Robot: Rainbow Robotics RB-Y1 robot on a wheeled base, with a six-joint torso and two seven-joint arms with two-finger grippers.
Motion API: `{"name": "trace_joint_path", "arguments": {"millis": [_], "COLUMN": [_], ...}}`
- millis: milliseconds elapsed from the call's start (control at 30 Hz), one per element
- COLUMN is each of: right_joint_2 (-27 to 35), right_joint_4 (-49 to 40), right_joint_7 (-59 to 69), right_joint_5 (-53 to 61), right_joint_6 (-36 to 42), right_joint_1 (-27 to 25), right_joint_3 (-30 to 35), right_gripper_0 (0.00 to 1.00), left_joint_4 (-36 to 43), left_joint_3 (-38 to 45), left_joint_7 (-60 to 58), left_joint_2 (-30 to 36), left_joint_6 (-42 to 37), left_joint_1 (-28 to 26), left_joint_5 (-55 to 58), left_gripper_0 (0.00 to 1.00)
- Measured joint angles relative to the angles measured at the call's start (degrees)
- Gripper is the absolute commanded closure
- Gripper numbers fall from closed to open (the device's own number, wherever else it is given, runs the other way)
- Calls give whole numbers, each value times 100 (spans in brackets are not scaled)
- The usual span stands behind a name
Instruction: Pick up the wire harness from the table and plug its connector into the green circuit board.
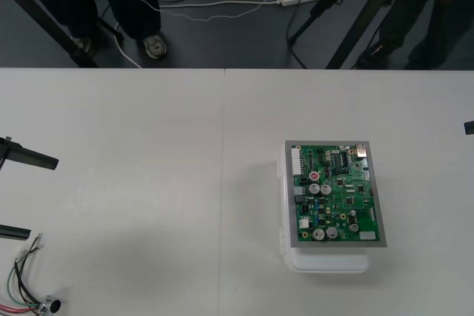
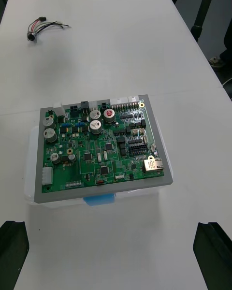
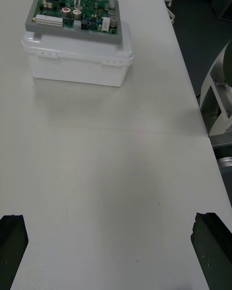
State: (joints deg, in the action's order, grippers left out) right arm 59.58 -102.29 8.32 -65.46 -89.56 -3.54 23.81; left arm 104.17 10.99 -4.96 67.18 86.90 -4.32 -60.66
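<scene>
Harness (image 2: pixel 47 25) lies on table (image 2: pixel 111 53), well apart from board (image 2: pixel 99 147).

left fingers (image 1: pixel 29 156) apart, parked left | right fingers (image 2: pixel 212 253) apart, parked right

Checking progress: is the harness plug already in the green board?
No, the wire harness lies on the table by the left gripper, apart from the green circuit board.

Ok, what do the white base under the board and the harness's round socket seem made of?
White base: likely moulded plastic, smooth, faintly glossy, with clip tabs at its lid seam. Socket: probably bare metal, silvery grey, though too small to be sure.
</scene>
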Motion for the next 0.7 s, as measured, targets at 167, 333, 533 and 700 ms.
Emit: {"name": "trace_joint_path", "arguments": {"millis": [167,333,533,700], "right_joint_2": [0,0,0,0], "right_joint_4": [0,0,0,0], "right_joint_7": [0,0,0,0], "right_joint_5": [0,0,0,0], "right_joint_6": [0,0,0,0], "right_joint_1": [0,0,0,0], "right_joint_3": [0,0,0,0], "right_gripper_0": [0,0,0,0], "left_joint_4": [0,0,0,0], "left_joint_3": [0,0,0,0], "left_joint_7": [0,0,0,0], "left_joint_2": [0,0,0,0], "left_joint_6": [0,0,0,0], "left_joint_1": [0,0,0,0], "left_joint_5": [0,0,0,0], "left_gripper_0": [0,0,0,0]}}
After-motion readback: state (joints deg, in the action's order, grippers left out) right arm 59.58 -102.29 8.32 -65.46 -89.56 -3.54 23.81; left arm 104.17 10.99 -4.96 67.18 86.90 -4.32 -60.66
